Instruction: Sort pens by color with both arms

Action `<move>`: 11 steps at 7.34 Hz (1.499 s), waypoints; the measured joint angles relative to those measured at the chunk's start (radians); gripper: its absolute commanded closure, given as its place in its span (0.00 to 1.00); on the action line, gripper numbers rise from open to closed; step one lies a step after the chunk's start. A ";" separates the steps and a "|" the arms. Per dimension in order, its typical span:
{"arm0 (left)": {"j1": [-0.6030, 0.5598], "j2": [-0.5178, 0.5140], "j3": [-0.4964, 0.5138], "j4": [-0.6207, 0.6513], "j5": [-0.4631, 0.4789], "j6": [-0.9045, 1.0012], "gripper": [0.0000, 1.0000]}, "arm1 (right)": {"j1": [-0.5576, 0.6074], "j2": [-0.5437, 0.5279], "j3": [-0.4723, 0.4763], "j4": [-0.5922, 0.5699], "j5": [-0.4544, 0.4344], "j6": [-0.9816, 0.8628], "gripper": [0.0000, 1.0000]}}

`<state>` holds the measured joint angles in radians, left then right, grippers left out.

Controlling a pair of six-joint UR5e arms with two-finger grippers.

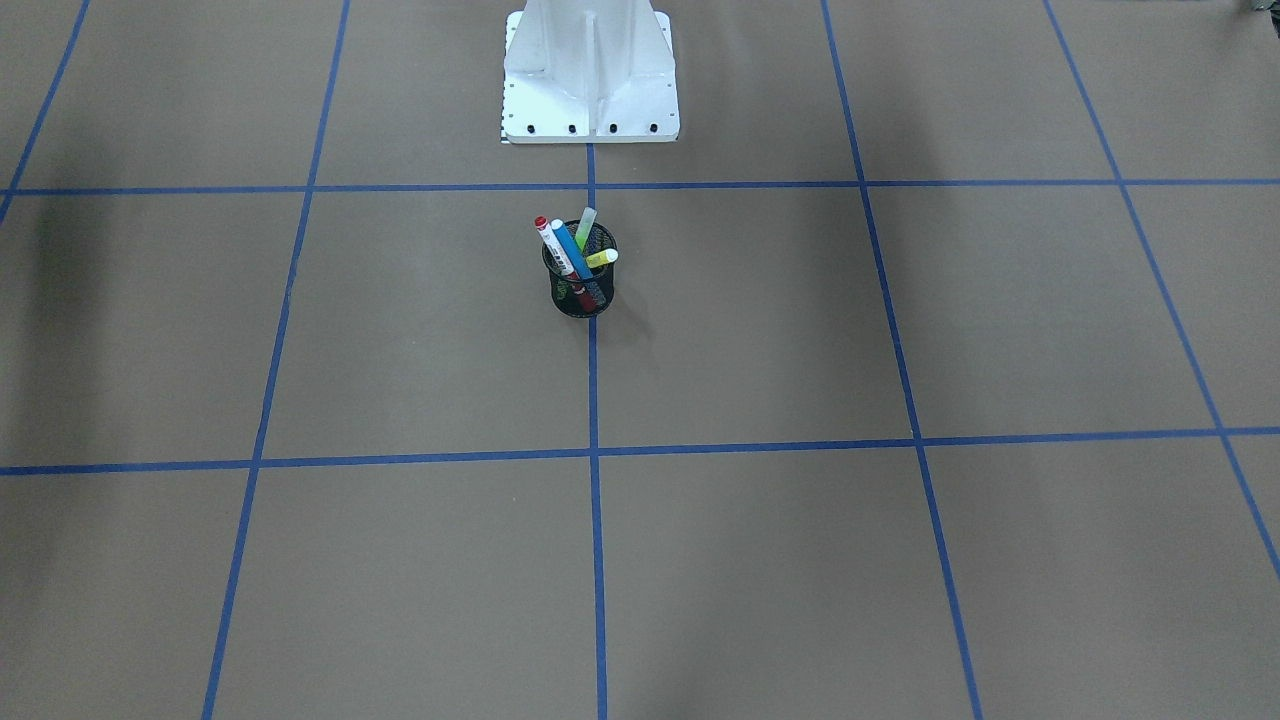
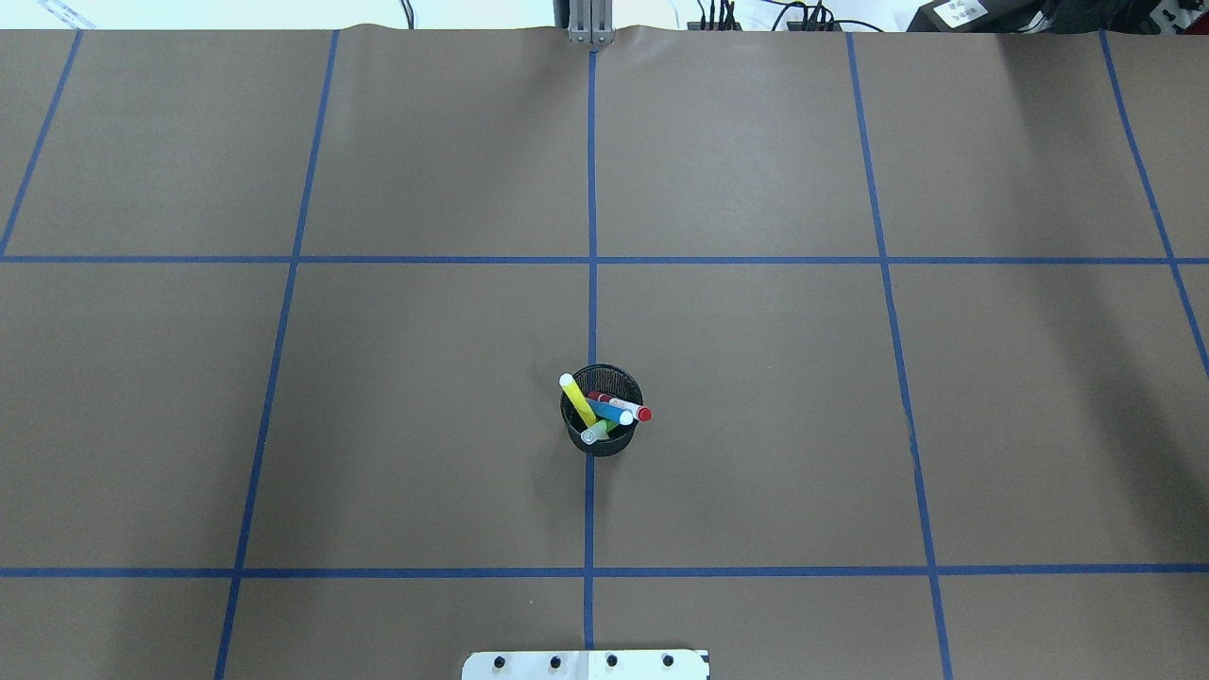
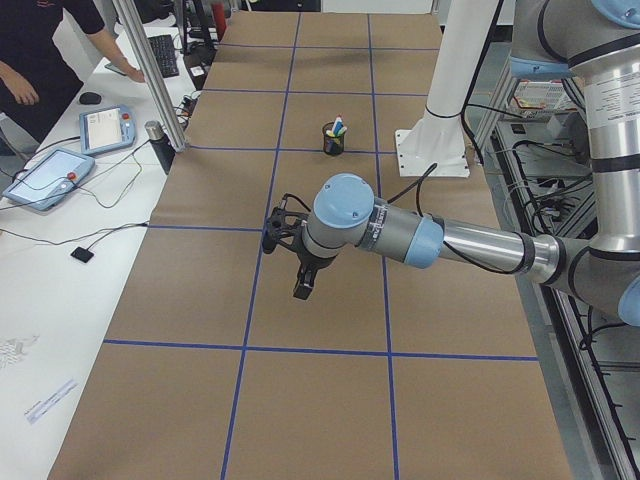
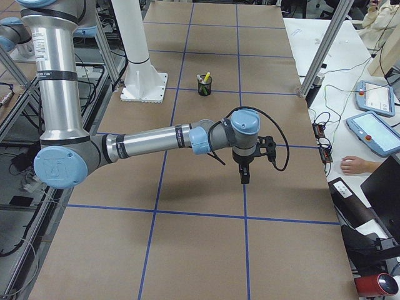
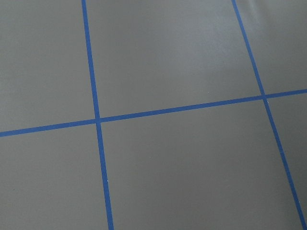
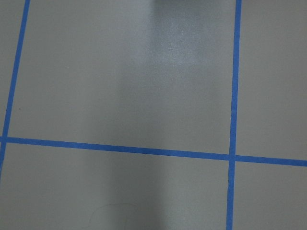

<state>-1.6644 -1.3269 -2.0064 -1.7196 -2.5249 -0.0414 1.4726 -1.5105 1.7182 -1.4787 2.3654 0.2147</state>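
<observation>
Tabletop (image 2: 425, 378): one, brown, gridded in blue tape
Arms: two, left arm (image 3: 400, 235) and right arm (image 4: 156, 139), stretched high over opposite ends, well apart from the cup (image 2: 602, 446)
Claws: two, left claw (image 3: 301, 290) and right claw (image 4: 244, 177), pointing down over bare paper; released or clenched, cannot tell from the side views
Cup: one, black mesh, upright on the centre tape line near the white pedestal (image 1: 590, 80)
Pens: four, all leaning inside the cup: yellow pen (image 2: 576, 399), blue pen (image 2: 612, 412), red-capped pen (image 2: 631, 409), lime green pen (image 2: 597, 433)
Step in hand: probably the first reach; best to send in one claw at a time, pinch a pen near its cap, lift along its lean without tipping the cup
</observation>
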 measured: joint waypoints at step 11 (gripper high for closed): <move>0.001 0.000 0.001 0.001 -0.001 -0.001 0.00 | -0.130 0.305 -0.051 -0.142 0.011 0.147 0.00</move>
<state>-1.6629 -1.3269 -2.0051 -1.7183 -2.5261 -0.0424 1.3423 -1.2053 1.6672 -1.6203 2.3761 0.3613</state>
